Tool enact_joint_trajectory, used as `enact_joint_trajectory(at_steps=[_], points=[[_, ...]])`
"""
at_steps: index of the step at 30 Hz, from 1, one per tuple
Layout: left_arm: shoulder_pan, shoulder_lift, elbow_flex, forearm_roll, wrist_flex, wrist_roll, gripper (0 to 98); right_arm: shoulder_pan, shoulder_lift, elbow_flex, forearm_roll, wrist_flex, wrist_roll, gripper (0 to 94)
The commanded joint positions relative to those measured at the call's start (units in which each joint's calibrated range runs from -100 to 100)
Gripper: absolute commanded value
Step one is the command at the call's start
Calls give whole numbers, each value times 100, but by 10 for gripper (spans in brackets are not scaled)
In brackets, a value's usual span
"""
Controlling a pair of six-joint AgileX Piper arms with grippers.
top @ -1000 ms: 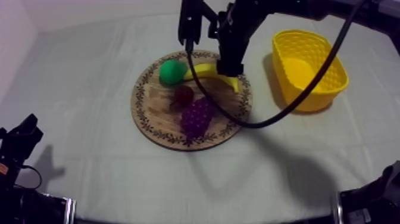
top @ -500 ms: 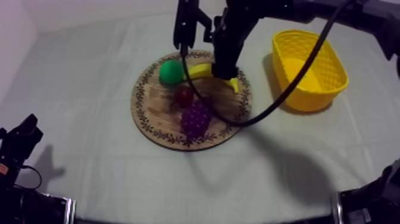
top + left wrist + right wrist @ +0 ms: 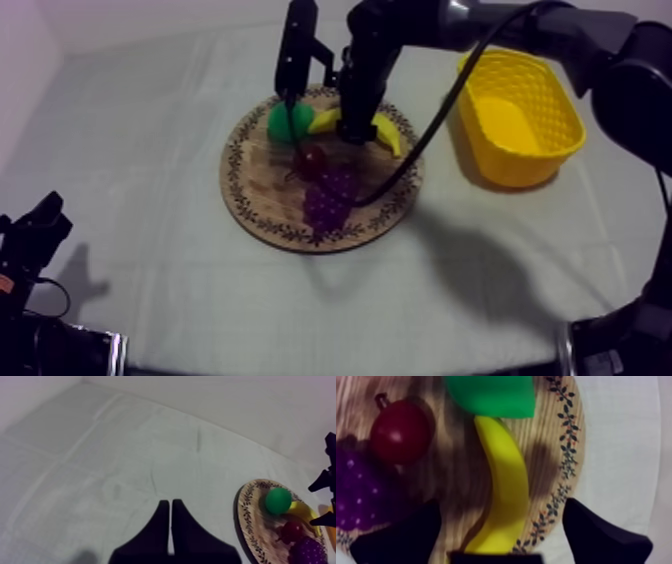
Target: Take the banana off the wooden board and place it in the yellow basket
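The yellow banana (image 3: 386, 131) lies on the far part of the round wooden board (image 3: 243, 190), next to a green pear (image 3: 285, 122). My right gripper (image 3: 353, 128) hangs over the banana's middle. In the right wrist view the banana (image 3: 506, 488) runs between two widely spread fingers (image 3: 411, 531), so that gripper (image 3: 506, 537) is open and straddles the fruit without closing on it. The yellow basket (image 3: 520, 115) stands at the right of the board. My left gripper (image 3: 35, 235) rests at the table's near left, its fingers (image 3: 162, 528) together as a narrow wedge.
A small red fruit (image 3: 312, 158) and purple grapes (image 3: 330, 195) lie on the board just in front of the banana. In the right wrist view the pear (image 3: 491, 396) touches the banana's far end, and the red fruit (image 3: 401, 431) sits beside it.
My right arm has shifted left and lower over the board, so the gripper now sits over the banana's middle instead of its right end. The fruit and the left arm have not moved.
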Motion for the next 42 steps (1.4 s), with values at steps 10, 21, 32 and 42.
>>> enact_joint_trajectory(at_steps=[10,21,32,42], points=[[-3,-3,3,2,-2,0,1,40,453,-161,-40,-96,-22,852],[-3,-3,3,2,-2,0,1,94,632,-279,-53,-184,-23,845],[-3,-3,3,2,-2,0,1,59,821,-381,-37,-251,-87,758],[-3,-3,3,2,-2,0,1,30,941,-573,-52,-218,-116,603]])
